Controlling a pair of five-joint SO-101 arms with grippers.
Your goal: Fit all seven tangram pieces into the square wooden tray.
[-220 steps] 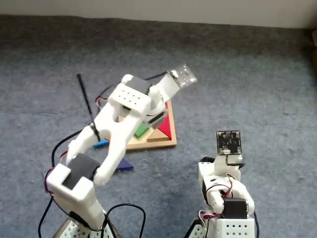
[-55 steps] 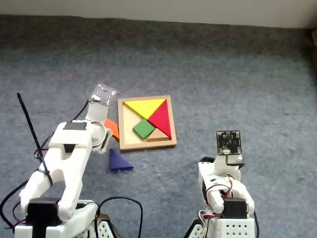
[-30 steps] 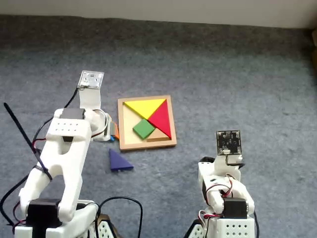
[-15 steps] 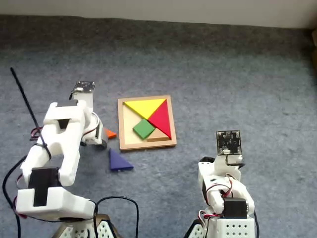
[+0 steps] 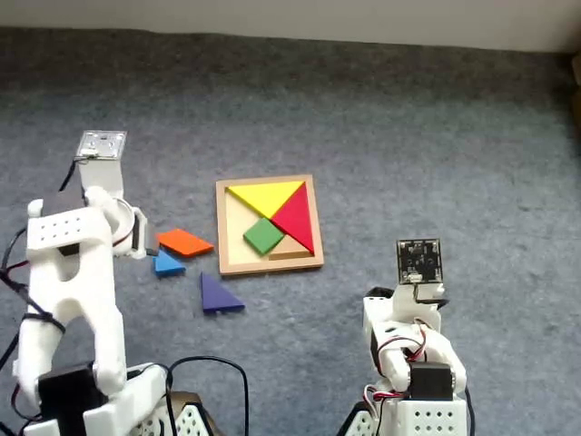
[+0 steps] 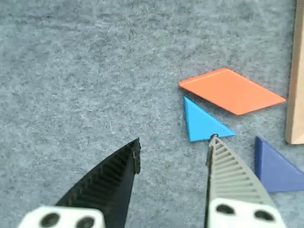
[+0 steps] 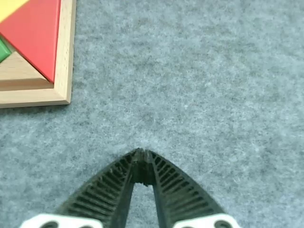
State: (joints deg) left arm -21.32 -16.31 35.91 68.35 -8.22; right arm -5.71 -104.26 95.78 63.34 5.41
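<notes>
The left gripper point(image 6: 175, 140) stands wide open over the grey carpet point(image 6: 71, 71). The small light-blue triangle piece point(image 6: 202, 126) lies just beside its grey side, and the square wooden tray point(image 6: 295, 71) lies farther beyond. The right gripper point(image 7: 142, 154) is closed and holds nothing.

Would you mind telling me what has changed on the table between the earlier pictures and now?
The left gripper, open and empty, swung from over the tray leftward, uncovering the orange parallelogram and light blue triangle on the carpet. The dark blue triangle, the yellow piece, red piece and green piece in the tray, and the shut right gripper stayed put.
</notes>
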